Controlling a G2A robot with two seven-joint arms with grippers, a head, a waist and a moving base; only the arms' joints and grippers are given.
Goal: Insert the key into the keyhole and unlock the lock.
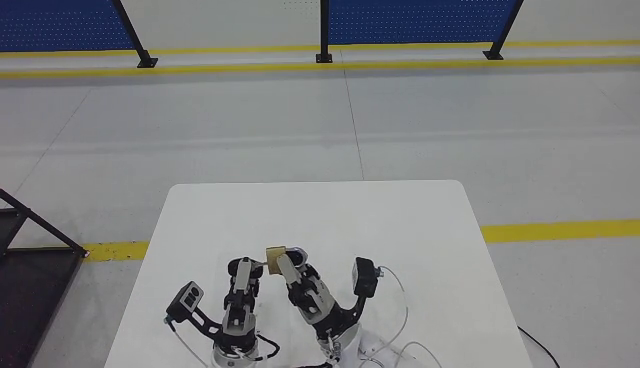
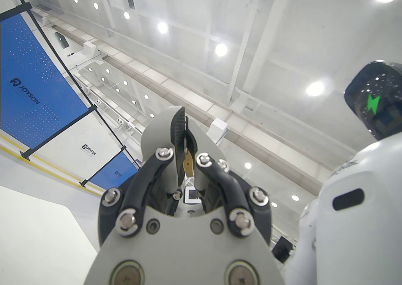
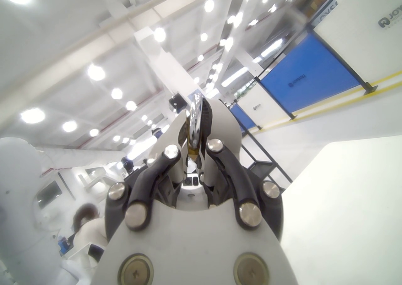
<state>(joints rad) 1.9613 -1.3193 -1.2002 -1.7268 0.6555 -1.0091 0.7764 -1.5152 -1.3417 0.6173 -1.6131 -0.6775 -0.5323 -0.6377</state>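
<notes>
In the top view I am seeing both arms raised well above the near part of the white table (image 1: 400, 218), forearms running away from the body and leaning in toward each other, so that the left gripper (image 1: 244, 267) and the right gripper (image 1: 291, 262) are sitting just beside one another. The brass lock (image 1: 275, 256) is sitting at the right gripper's tip, between the two grippers; I cannot tell from here whether it is touching the left one. In the left wrist view the left gripper (image 2: 184, 129) is pointing up toward the ceiling, and its fingers (image 2: 157, 138) are pressing together on the key (image 2: 188, 165), a small brass strip sitting deep between the pads. Its long axis is running along the fingers, with one end pointing back toward the palm; which end is the blade I cannot tell. In the right wrist view the right gripper (image 3: 197, 119) is also tilting upward, with the table's edge off to one side, and its fingers (image 3: 224, 123) are pinching the lock (image 3: 194, 134) edge-on. The lock's long axis is following the fingers, a shiny silver face showing toward the fingertips and a brass edge showing nearer the palm.
</notes>
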